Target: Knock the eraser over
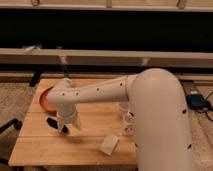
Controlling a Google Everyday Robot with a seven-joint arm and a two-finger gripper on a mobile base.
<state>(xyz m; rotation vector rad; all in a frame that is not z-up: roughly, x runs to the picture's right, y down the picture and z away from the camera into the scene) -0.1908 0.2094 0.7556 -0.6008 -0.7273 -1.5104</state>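
The eraser (51, 121) is a small black block on the wooden table (90, 150), left of centre. It looks slanted and low rather than upright. My gripper (66, 126) hangs down from the white arm and sits right beside the eraser on its right, touching it or nearly so. A gripper finger hides part of the eraser's middle.
An orange bowl (45, 99) sits at the back left, just behind the gripper. A pale beige pad (109, 144) lies near the front edge. A small clear bottle (128, 121) stands right of centre. My white arm covers the table's right side.
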